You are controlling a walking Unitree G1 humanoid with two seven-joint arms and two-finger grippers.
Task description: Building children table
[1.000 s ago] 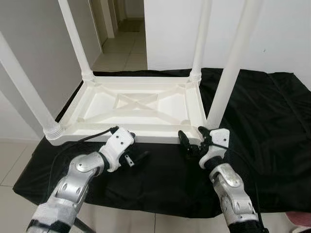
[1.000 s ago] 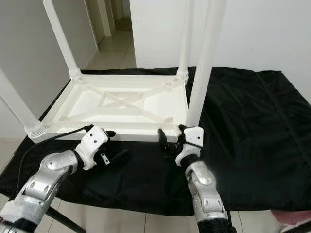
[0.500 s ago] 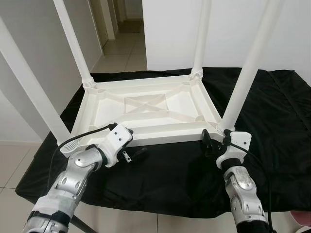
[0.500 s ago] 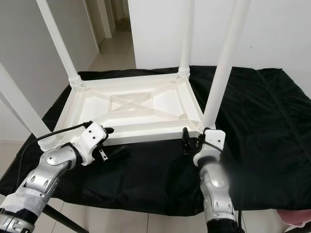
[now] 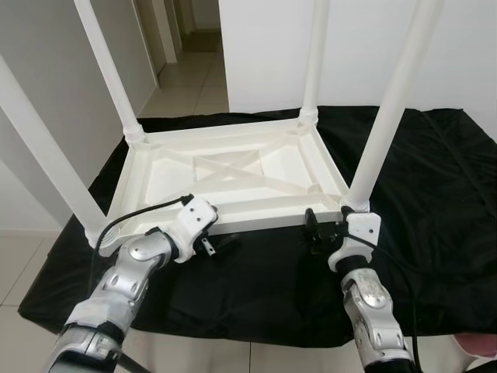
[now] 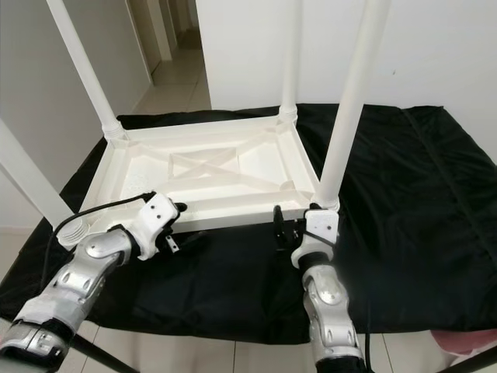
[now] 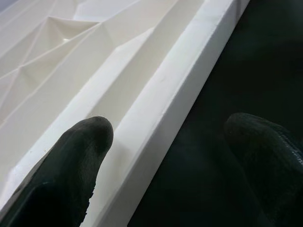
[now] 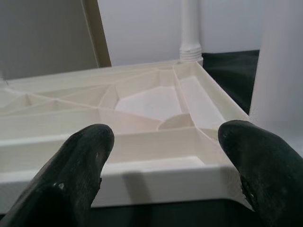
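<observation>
Four white plastic legs stick up from the upside-down white plastic table [image 5: 233,171] on the black cloth [image 5: 435,194]. Left gripper [image 5: 220,242] and right gripper [image 5: 316,231] gape wide at its near edge, holding nothing. Both should pinch together, evenly.

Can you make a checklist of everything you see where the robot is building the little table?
Surface: black cloth covers the work top.
Job's things: white table lies upside down on the cloth, all four legs fitted and pointing up.
Clutter: nothing seen.
Grippers: left gripper is open at the table's near edge, one finger over the rim, the other over the cloth. Right gripper is open, facing the near edge beside the near right leg.
Cables: a black cable loops along the left arm; another runs down the right arm.
Surroundings: white walls, a tiled floor and a hallway behind.
</observation>
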